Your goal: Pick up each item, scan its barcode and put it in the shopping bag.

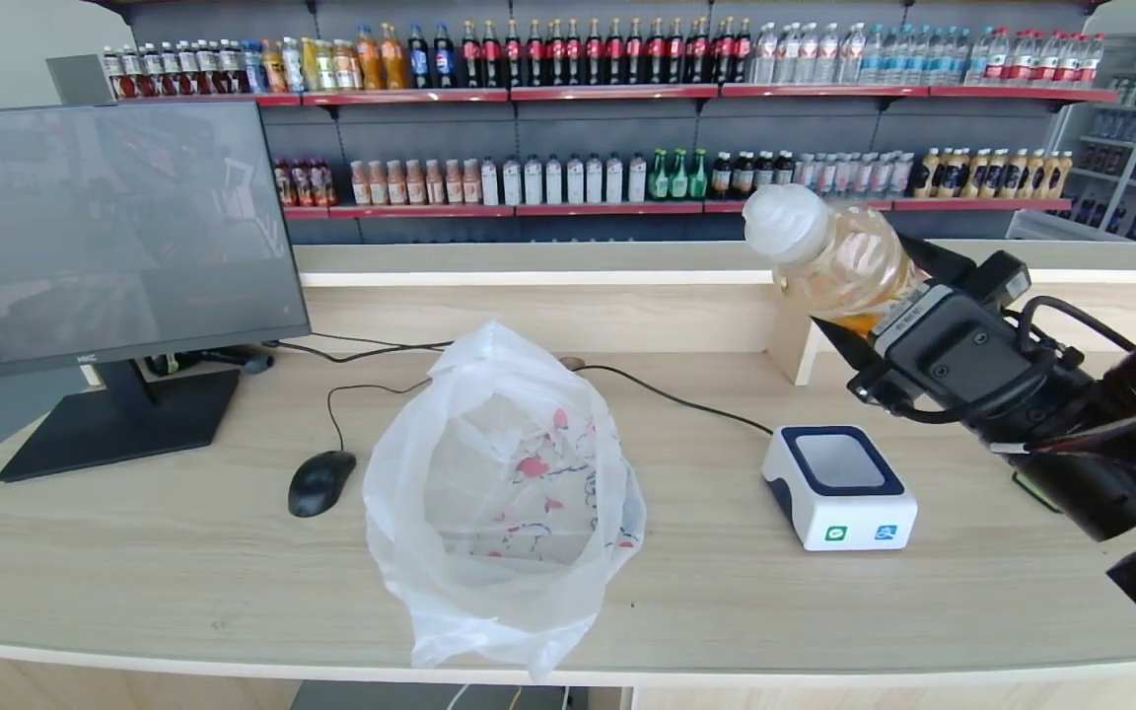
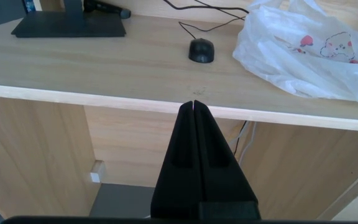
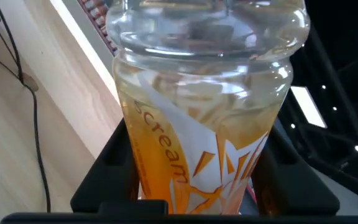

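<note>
Now, nearest you, your left gripper (image 2: 193, 109) is pressed together, just below the counter's (image 2: 104, 68) near edge. Further in, the shopping bag (image 1: 504, 493) stands open, with the scanner (image 1: 836, 483) to its right. Farther and higher, your right gripper (image 1: 879, 308) pinches the bottle (image 1: 829, 258) around its body. I judge the scan step is in hand: lower the bottle and turn its barcode to the scanner.

One bottle (image 1: 829, 258), one bag (image 1: 504, 493), seemingly one scanner (image 1: 839, 488).
</note>
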Controlling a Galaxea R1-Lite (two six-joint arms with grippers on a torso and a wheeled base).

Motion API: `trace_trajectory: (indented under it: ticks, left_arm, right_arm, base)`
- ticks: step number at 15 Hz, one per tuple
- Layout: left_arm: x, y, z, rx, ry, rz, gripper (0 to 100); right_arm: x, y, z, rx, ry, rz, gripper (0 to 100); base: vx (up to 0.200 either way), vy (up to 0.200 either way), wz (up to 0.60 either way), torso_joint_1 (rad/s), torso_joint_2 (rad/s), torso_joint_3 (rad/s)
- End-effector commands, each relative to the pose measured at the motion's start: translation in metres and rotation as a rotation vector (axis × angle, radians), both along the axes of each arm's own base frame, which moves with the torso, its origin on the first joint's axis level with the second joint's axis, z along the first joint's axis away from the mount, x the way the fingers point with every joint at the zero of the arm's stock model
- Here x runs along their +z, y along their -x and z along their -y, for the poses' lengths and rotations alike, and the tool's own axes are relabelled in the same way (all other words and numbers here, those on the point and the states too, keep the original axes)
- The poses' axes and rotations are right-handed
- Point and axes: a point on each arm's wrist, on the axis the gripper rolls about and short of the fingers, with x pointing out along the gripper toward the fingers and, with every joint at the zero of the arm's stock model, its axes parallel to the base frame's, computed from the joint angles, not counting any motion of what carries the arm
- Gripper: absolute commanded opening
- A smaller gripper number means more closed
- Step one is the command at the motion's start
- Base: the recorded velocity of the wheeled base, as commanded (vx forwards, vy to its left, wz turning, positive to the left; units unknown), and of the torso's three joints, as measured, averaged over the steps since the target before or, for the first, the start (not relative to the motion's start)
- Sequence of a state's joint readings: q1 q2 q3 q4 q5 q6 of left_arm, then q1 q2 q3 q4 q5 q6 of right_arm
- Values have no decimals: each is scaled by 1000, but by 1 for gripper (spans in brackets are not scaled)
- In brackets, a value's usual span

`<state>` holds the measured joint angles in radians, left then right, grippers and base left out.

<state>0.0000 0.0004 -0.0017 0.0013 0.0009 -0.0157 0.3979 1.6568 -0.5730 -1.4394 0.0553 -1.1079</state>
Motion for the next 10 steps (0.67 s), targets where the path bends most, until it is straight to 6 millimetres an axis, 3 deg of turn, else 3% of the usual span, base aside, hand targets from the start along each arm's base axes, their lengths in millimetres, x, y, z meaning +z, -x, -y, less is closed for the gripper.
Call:
trace_trajectory:
  ticks: [1,5,10]
  left_arm:
    - [0,0,0,1,1,0,0]
    - [0,0,0,2,1,0,0]
    - [0,0,0,2,1,0,0]
  right_arm:
    - [-63,-10,-6,28,105,-134,0]
    - [-60,1,-11,15,252,-49,0]
    - [-65,-7,-14,52,293,-35,0]
  base:
    - [0,0,0,0,0,0]
    - [0,0,0,0,0,0]
    - [0,0,0,0,0,0]
